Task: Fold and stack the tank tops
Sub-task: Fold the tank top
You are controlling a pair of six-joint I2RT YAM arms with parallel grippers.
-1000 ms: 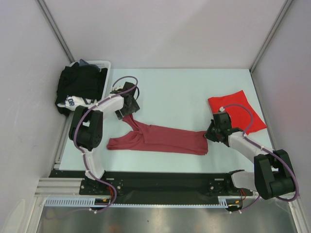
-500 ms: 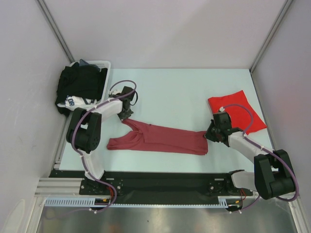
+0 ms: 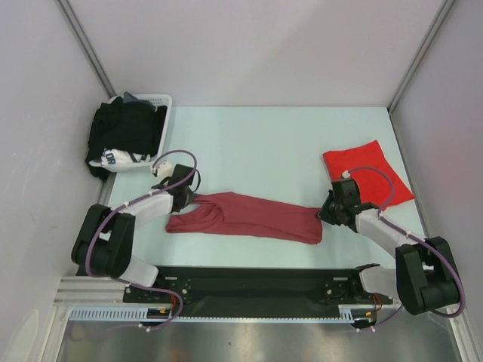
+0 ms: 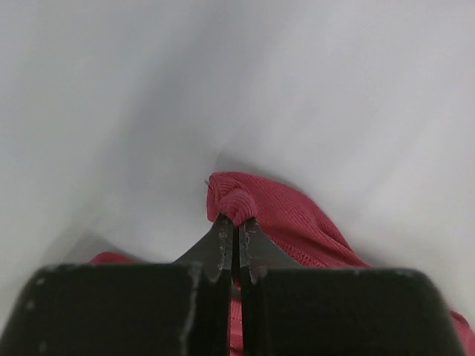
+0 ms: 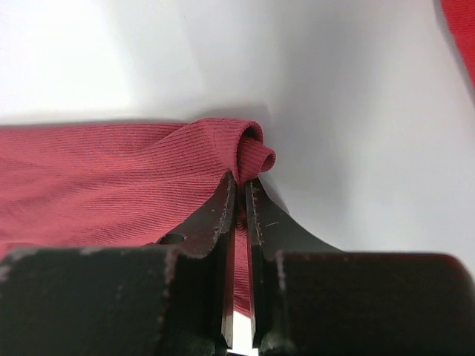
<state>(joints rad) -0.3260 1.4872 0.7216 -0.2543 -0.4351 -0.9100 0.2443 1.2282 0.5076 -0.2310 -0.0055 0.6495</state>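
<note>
Pale tabletop [image 3: 264,143]; my left gripper [image 4: 231,226] and right gripper [image 5: 239,189] pinch opposite ends of the evidently limp, light dusty-maroon cloth tank top [image 3: 249,216].

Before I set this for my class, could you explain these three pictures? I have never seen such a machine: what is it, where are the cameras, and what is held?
These are two robot arms bolted at the near edge of a table, each with a two-finger gripper. The wide picture looks down from above and behind them; the other two come from cameras on the wrists. A maroon tank top lies stretched across the table. The left gripper is shut on its left end, the right gripper on its right end. A bright red tank top lies folded at the right. A basket at the left holds black garments.
</note>
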